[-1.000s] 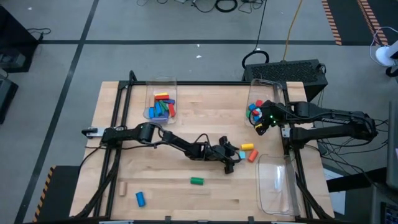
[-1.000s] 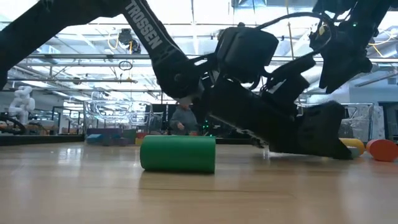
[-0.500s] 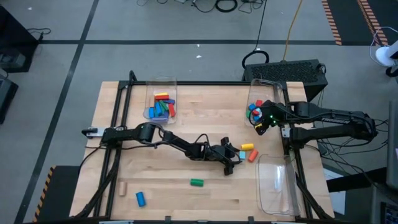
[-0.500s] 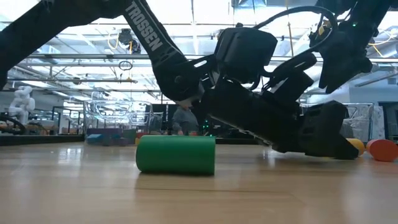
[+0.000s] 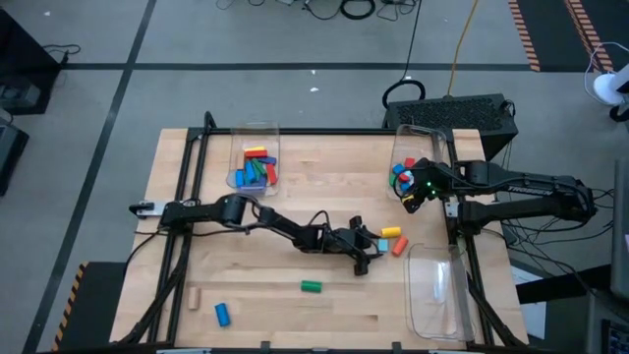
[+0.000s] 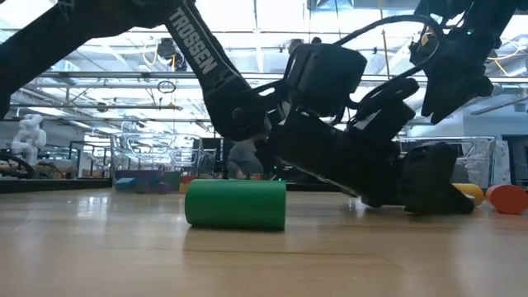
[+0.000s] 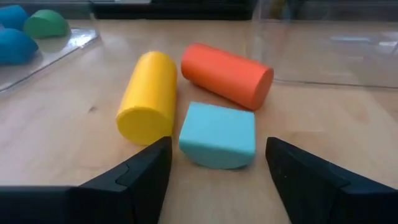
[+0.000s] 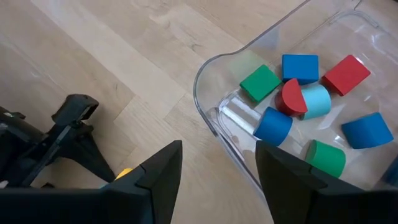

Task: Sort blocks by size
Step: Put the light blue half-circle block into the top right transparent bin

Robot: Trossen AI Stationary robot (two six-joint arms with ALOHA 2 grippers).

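A light-blue half-round block (image 7: pixel 217 135) lies on the table by a yellow cylinder (image 7: pixel 148 96) and an orange cylinder (image 7: pixel 227 74). My left gripper (image 7: pixel 214 171) is open and low over the table, with one finger on either side of the light-blue block, touching nothing; it also shows in the high view (image 5: pixel 370 247). My right gripper (image 5: pixel 411 197) is open and empty above the near end of the right-hand bin (image 8: pixel 211 68), which holds small blocks. A green cylinder (image 5: pixel 311 287), a blue cylinder (image 5: pixel 222 314) and a plain wood block (image 5: pixel 196 294) lie nearer the front.
A clear bin (image 5: pixel 256 162) at the far middle-left holds several longer coloured blocks. An empty clear bin (image 5: pixel 437 290) stands at the near right. In the low view the green cylinder (image 6: pixel 236 205) lies in front of my left arm.
My left gripper has shifted and tipped a little, low over the table by the light-blue block. No block has moved.
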